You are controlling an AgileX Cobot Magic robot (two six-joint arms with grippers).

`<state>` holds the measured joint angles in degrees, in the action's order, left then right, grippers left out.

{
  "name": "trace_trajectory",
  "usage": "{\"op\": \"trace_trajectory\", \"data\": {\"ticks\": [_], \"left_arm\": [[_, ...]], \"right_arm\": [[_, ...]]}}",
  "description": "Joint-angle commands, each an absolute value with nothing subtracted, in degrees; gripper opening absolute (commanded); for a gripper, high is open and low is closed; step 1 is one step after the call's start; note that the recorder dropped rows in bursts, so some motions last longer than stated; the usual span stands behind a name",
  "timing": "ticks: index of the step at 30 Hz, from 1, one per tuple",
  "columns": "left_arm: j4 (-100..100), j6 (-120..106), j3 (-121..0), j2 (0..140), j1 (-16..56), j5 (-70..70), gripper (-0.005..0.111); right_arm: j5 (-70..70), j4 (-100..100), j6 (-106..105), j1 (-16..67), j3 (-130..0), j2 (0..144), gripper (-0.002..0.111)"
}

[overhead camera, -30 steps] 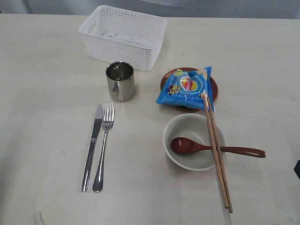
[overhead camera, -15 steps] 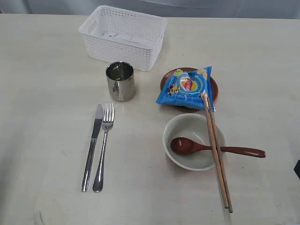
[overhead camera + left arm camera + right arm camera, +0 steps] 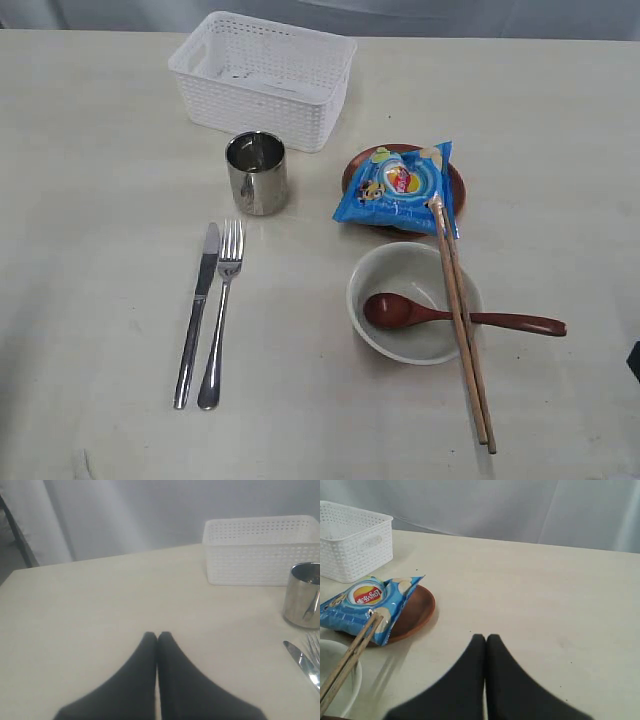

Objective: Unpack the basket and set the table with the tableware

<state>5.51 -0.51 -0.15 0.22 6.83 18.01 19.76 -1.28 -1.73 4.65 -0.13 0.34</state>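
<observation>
In the exterior view the white basket (image 3: 262, 78) stands upright at the far side of the table (image 3: 100, 200). The steel cup (image 3: 257, 172) stands just in front of it. Nearer the camera the knife (image 3: 197, 313) and fork (image 3: 222, 312) lie side by side, the knife on the left. To the right, a blue snack packet (image 3: 400, 187) lies on the brown plate (image 3: 354, 163). In front of the plate sits the bowl (image 3: 400, 270), with the wooden spoon (image 3: 460, 318) resting in it, its handle out over the right rim. The two chopsticks (image 3: 462, 335) lie across the bowl, their far tips on the packet.

In the left wrist view the left gripper (image 3: 157, 636) hangs over bare table with its jaws pressed together, gripping nothing. The basket, the cup and the tips of the knife and fork are well apart from it.

In the right wrist view the right gripper (image 3: 486, 638) also has its jaws tight together and grips nothing, over bare table beside the plate and packet
</observation>
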Motion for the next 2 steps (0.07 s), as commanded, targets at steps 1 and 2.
{"op": "trace_trajectory", "data": {"ticks": [1,2], "left_arm": [[5.8,0.0,0.0,0.0,7.2,18.1,0.0],[5.8,0.0,0.0,0.0,7.2,18.1,0.0]], "right_arm": [[19.6,-1.5,-1.7,4.3,0.0,0.0,-0.001],[19.6,-1.5,-1.7,4.3,0.0,0.0,-0.001]]}}
